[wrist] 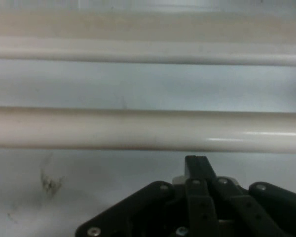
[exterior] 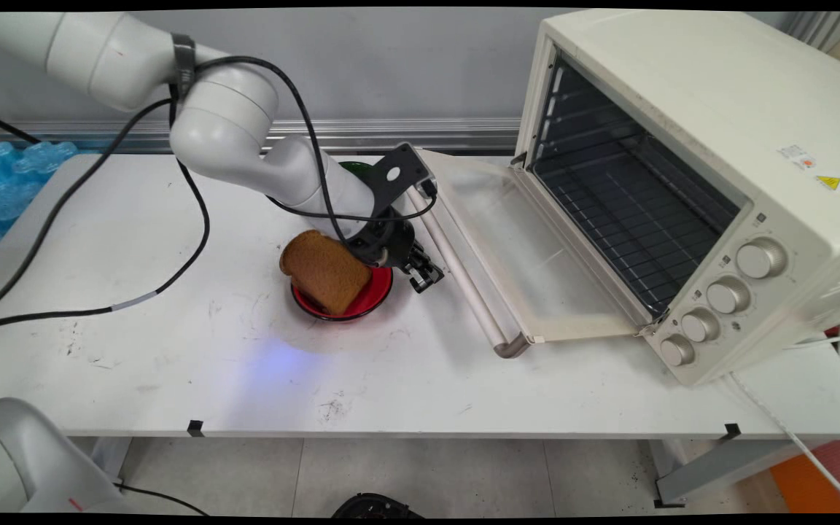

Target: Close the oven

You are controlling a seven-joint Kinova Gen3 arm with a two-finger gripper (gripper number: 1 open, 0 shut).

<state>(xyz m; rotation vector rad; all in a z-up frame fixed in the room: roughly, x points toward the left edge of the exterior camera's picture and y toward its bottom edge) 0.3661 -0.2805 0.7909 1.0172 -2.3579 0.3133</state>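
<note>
The pincer [exterior: 427, 277], closed and empty, hangs low over the desk [exterior: 172, 364] between the red bowl [exterior: 372, 299] and the oven door's handle [exterior: 464, 281]. A bread slice [exterior: 324, 271] leans in the bowl; it looks light, soft and crumbly, best pinched gently across its flat faces.

A toaster oven [exterior: 697, 182] is sitting at the table's [exterior: 172, 364] right end, door [exterior: 515, 248] lying open; bread [exterior: 325, 270] is leaning in a red bowl [exterior: 372, 295] mid-table.
</note>
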